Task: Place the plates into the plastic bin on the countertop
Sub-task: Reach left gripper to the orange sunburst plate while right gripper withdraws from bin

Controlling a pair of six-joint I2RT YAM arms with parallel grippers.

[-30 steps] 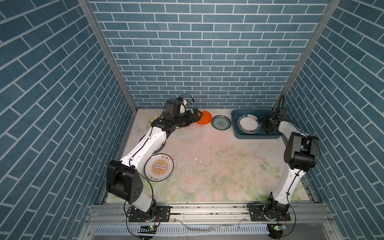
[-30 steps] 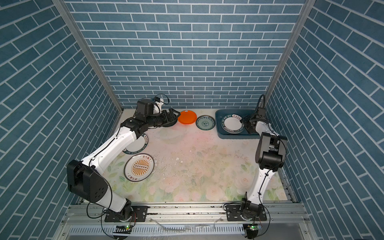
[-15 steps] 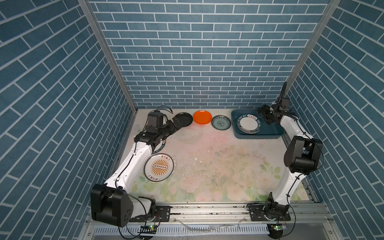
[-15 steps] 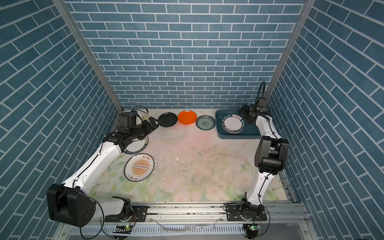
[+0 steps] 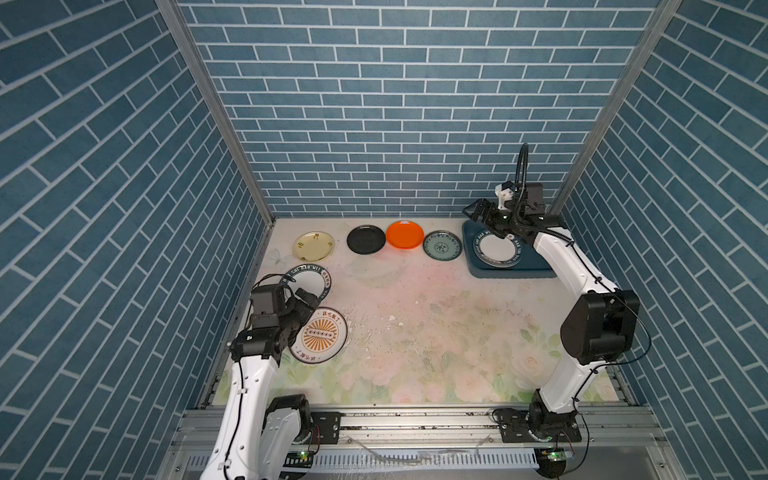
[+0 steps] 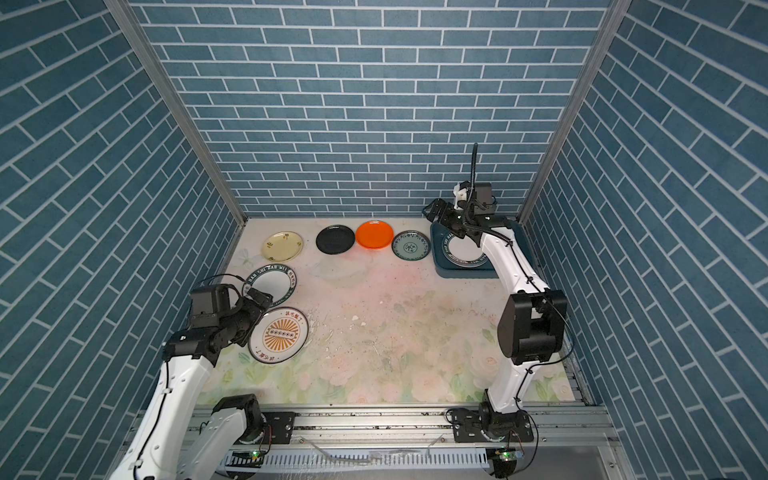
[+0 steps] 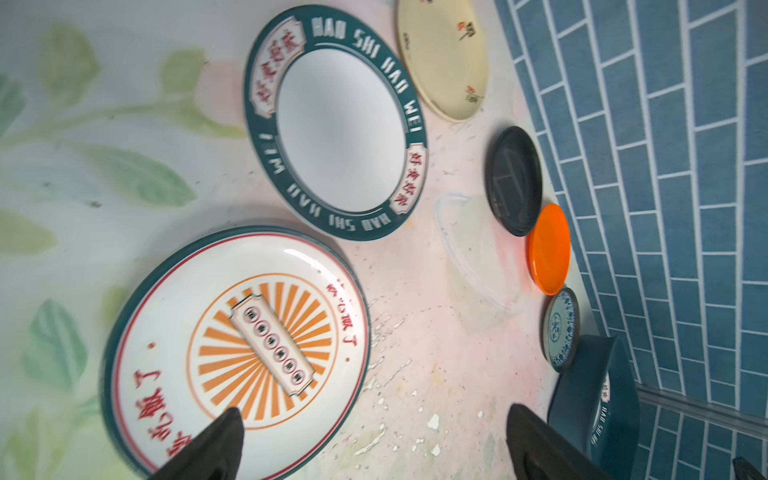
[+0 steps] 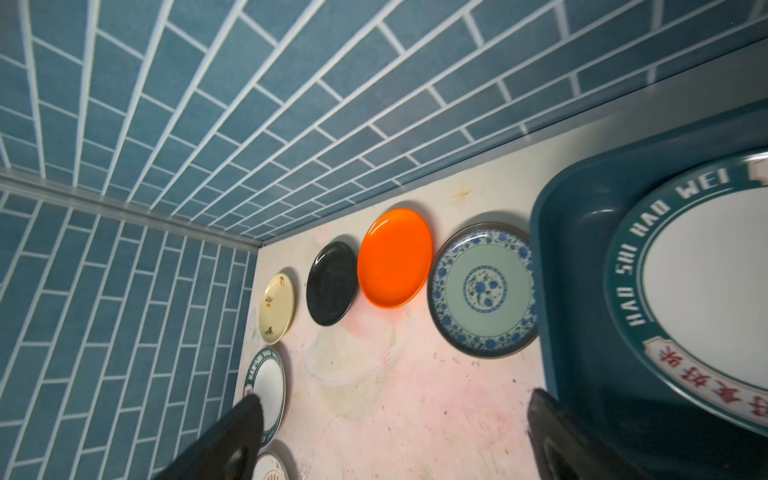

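Both grippers empty.

Left gripper (image 7: 374, 440): jaws spread wide, nothing between them. It hangs over the countertop (image 5: 415, 332) well apart from the plastic bin (image 5: 523, 272), between the sunburst plate (image 5: 320, 335) and the second lettered plate (image 5: 311, 282).

Right gripper (image 8: 395, 436): jaws just as wide, nothing held. It is raised over the bin's far corner, on the side facing the row of plates.

The bin is dark blue-teal, rectangular and shallow, with rounded corners and a flared rim. It stands on the countertop against the back wall (image 5: 395, 124), on my right arm's side.

In the bin, one lettered plate (image 5: 498, 248) lies flat. It has a white centre and a dark teal rim with white "HAO SHI HAO WEI" and red characters in pale panels. I cannot tell whether anything lies beneath it.

Outside the bin, going away from it along the wall:
- teal-patterned plate (image 5: 442, 245), just beside the bin's wall: pale green centre, blue floral border, dark edge
- orange plate (image 5: 404, 235), next out: glossy and plain
- black plate (image 5: 366, 239), beyond that: its rim meets the orange one's
- cream-yellow plate (image 5: 314, 246), last in the row: a few small dark sprigs on it

The second lettered plate has the same pattern as the one in the bin and lies well apart from the bin. The sunburst plate is farther off again: white, with orange rays round a long central label, red characters and a dark rim.
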